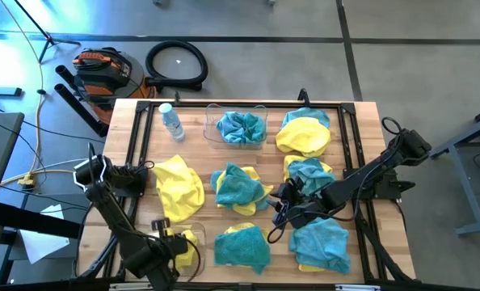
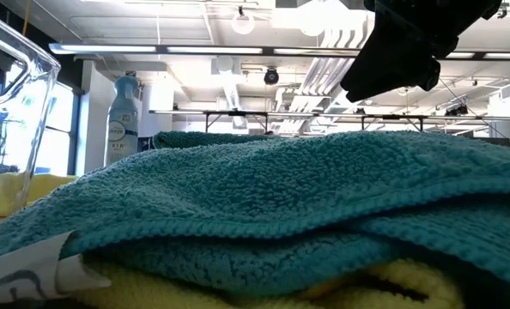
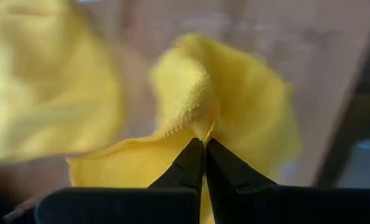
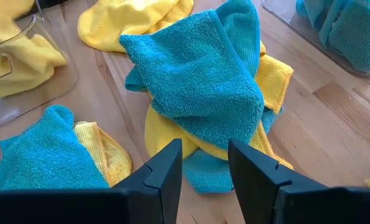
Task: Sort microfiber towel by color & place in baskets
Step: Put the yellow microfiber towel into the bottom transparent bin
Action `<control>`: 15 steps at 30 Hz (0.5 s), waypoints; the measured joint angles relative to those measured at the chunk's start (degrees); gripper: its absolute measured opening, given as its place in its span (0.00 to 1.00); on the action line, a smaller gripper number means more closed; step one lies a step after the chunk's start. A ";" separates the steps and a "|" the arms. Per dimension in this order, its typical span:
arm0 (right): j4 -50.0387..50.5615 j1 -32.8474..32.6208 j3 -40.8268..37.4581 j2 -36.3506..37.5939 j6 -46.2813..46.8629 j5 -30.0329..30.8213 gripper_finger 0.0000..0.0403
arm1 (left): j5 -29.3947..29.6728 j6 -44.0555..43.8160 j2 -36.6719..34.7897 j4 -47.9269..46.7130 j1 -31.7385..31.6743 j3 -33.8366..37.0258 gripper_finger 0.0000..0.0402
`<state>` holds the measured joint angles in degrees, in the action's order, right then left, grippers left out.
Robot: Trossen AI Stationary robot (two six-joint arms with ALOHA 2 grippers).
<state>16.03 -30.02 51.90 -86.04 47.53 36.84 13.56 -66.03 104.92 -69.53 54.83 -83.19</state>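
Observation:
Teal and yellow microfiber towels lie across the table: a mixed pile (image 1: pixel 238 187) at the middle, a yellow one (image 1: pixel 179 186) to its left, and others at the right and near side. One clear basket (image 1: pixel 236 129) at the far edge holds teal towels. A second clear basket (image 1: pixel 178 233) stands at the near left with a yellow towel (image 3: pixel 235 106) in it. My left gripper (image 1: pixel 175 245) is above that basket, shut on this towel. My right gripper (image 4: pixel 203 165) hovers open over the middle pile's teal towel (image 4: pixel 197 74), touching nothing. My left gripper pinches a raised fold of the yellow towel (image 3: pixel 202 132) between its two fingertips (image 3: pixel 188 165), coming from above and pointing steeply down. The cloth is drawn up into a peak at the fingers and spreads out below them. I cannot tell how many layers are held.
A small light-blue and white spray bottle (image 1: pixel 171 121) stands at the far left of the table. A teal towel over a yellow one (image 2: pixel 281 197) lies at the near edge. Black rails (image 1: pixel 357 145) run along the table's sides. Bare wood shows between the piles.

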 joint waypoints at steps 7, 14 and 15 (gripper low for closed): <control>-0.01 0.00 0.00 0.00 0.05 0.02 0.31 | -2.67 -2.72 0.07 10.85 0.00 9.11 0.00; -0.18 -0.02 0.02 0.00 0.19 0.02 0.31 | -3.80 -4.35 0.07 24.76 -0.11 16.56 0.00; -0.20 -0.02 0.02 0.00 0.26 0.02 0.31 | -3.80 -4.91 0.07 25.33 -0.11 17.01 0.00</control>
<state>15.82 -30.04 51.92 -86.04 47.78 36.86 9.75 -70.93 104.99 -44.20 54.72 -66.19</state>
